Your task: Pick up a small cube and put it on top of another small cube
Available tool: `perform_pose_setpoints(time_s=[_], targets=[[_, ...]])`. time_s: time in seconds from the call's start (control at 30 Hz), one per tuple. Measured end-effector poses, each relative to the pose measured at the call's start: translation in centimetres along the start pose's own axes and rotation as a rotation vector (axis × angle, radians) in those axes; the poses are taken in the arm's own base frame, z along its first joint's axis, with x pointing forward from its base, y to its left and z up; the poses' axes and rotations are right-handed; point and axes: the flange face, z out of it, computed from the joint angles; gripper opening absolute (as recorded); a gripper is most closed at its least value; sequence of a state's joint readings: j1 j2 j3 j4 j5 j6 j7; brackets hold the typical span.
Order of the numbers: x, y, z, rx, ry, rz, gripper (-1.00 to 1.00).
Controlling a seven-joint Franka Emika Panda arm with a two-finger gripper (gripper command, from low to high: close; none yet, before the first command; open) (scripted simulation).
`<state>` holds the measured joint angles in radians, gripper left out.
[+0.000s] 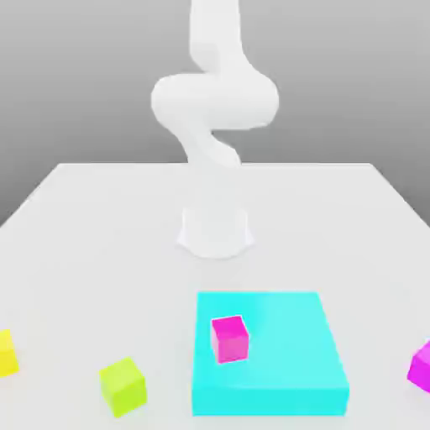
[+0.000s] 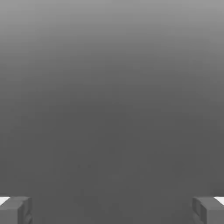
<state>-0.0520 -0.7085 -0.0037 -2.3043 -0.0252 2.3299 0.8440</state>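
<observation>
The small pure-yellow cube sits on the white table at the exterior view's far left edge, partly cut off. A small pink cube rests on top of a flat cyan block. Another small magenta cube lies at the exterior view's right edge. The white arm rises from its base at the table's middle and runs up past the frame's top. In the hand view my gripper is open, its two grey fingertips far apart, nothing between them, facing plain grey background.
A lime yellow-green cube stands near the front, between the yellow cube and the cyan block. The arm's round base sits behind the cyan block.
</observation>
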Motion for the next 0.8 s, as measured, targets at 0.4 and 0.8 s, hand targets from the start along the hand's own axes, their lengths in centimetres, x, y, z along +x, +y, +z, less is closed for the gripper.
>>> perform_pose_setpoints(time_s=[0.4, 0.8], targets=[[6.7, 13.6, 20.7, -0.371, -0.056, 0.357, 0.0], [5.4, 36.3, 34.5, -0.656, -0.16, 0.769, 0.0]])
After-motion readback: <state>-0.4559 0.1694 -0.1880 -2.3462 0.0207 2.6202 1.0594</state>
